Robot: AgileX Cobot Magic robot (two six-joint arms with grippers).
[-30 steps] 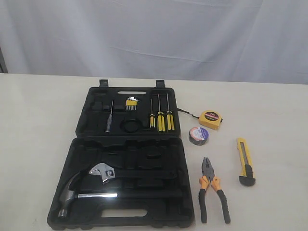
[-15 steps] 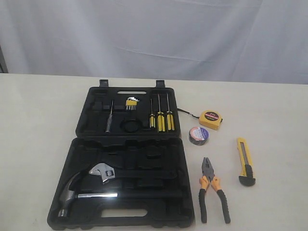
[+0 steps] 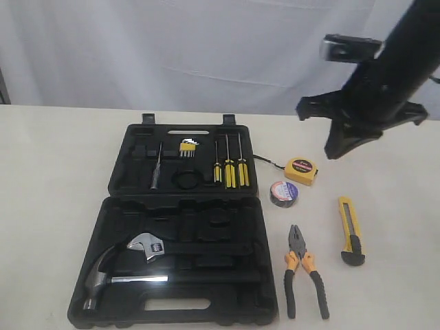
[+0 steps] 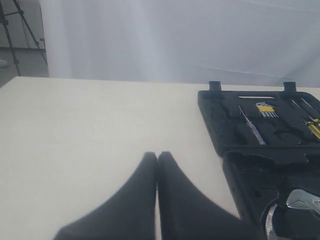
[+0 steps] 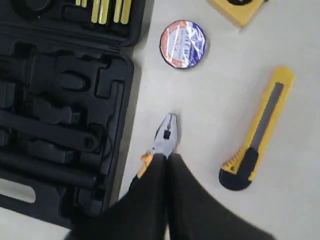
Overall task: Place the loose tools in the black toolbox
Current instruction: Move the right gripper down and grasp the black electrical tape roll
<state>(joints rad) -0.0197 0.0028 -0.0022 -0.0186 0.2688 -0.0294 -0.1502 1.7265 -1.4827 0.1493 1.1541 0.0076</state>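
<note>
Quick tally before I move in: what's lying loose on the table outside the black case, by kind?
Yellow tape measure with black cord: 1
Dark tape roll with purple-white label: 1
Orange-black-handled pliers: 1
Yellow-black utility knife: 1
Total: 4

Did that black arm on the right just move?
Yes. The right gripper has come in from the upper right; earlier it was out of view. It now shows above and right of the tape measure, which has stayed put.
</note>
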